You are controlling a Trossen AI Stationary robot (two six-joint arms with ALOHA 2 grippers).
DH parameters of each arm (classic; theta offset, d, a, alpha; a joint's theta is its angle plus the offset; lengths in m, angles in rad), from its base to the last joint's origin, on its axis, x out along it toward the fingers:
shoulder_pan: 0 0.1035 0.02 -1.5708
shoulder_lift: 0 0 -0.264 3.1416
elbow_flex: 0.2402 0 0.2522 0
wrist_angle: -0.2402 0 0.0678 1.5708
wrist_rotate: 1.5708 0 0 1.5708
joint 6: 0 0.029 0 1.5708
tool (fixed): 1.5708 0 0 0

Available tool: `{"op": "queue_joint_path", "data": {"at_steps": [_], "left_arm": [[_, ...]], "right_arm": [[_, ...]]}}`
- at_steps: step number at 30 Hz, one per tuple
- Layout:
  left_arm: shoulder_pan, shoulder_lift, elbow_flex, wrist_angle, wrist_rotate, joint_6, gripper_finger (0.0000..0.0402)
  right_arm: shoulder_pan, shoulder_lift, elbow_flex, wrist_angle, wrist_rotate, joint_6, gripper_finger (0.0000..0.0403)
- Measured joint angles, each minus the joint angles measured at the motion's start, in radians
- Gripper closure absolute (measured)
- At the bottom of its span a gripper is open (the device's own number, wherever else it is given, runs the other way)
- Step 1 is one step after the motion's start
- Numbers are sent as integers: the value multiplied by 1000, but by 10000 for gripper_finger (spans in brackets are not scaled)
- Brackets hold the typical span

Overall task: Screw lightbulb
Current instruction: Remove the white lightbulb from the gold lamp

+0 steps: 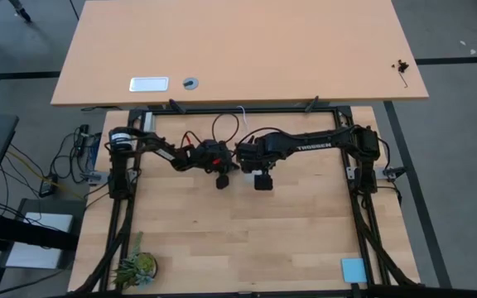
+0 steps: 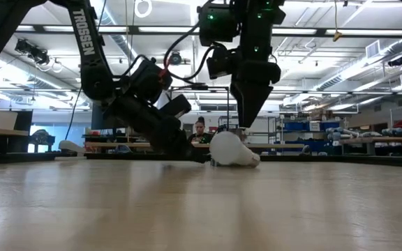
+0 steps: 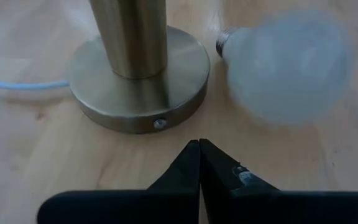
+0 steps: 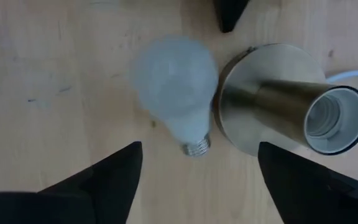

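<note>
Right wrist view gives you the lightbulb (image 4: 174, 84) lying on its side at upper centre of the frame, screw end beside the round base of the brass socket (image 4: 291, 112), whose open mouth sits at the right edge. The right gripper (image 4: 197, 180) hangs above them with its fingers wide apart and nothing between them. In the left wrist view you see the left gripper (image 3: 199, 163) with its tips pressed together at bottom centre, just short of the socket base, the bulb at upper right and a white cord (image 3: 17, 84) at the left edge.
</note>
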Motion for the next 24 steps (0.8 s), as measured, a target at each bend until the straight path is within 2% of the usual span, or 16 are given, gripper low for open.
{"op": "queue_joint_path", "data": {"at_steps": [3, 6, 10, 16, 17, 24], "left_arm": [[0, -41, 0, -49, -21, 29, 392], [0, -90, 0, -96, -25, 53, 392], [0, -141, -21, -117, -23, 75, 392], [-1, -153, -53, -93, 13, 55, 392], [-1, -153, -53, -93, 13, 54, 392], [-2, -153, -54, -77, 10, 51, 392]], "right_arm": [[4, 0, 1, -24, -1, 2, 103], [9, 0, -2, -23, -7, 4, 150], [15, 0, -53, 43, -14, -29, 238], [10, -3, -179, 238, -36, -59, 383], [10, -3, -193, 262, -38, -60, 391], [10, -9, -236, 289, -35, -59, 381]]}}
